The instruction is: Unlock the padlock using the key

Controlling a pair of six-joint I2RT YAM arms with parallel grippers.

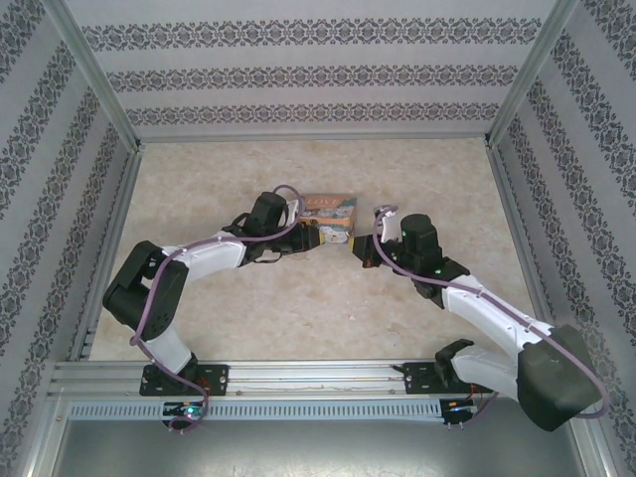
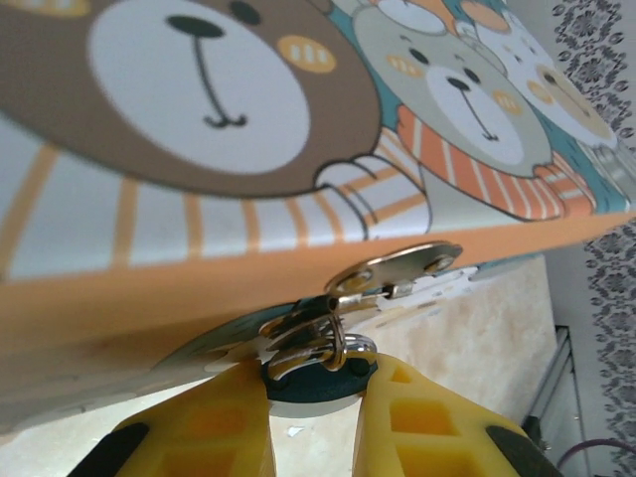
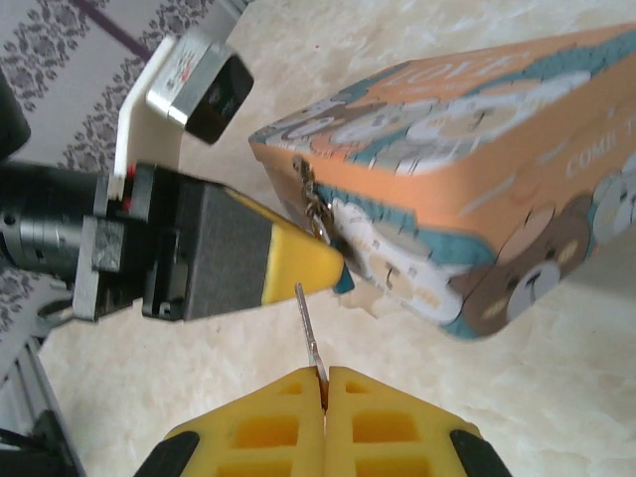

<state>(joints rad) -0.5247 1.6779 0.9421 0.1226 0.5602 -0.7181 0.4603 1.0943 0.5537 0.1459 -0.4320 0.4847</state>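
our left fingers [image 3: 303,266] pinch the padlock [image 2: 313,383] hanging at the hasp [image 2: 397,270] of the tin [image 3: 447,189]; our right fingers [image 3: 325,383], closed on the key [image 3: 308,323], hold its tip a short way from it. the thin key may miss the keyhole, which we cannot see, and twist in our grip.

Tiny padlock [image 2: 316,386]: dark blue body, thin silvery shackle threaded through the hasp [image 2: 397,268] of the tin [image 2: 199,283], pinched in the left tool [image 2: 313,402]. Thin silvery key [image 3: 308,333]: blade upright, tip near the padlock, clamped in the right tool [image 3: 325,386].
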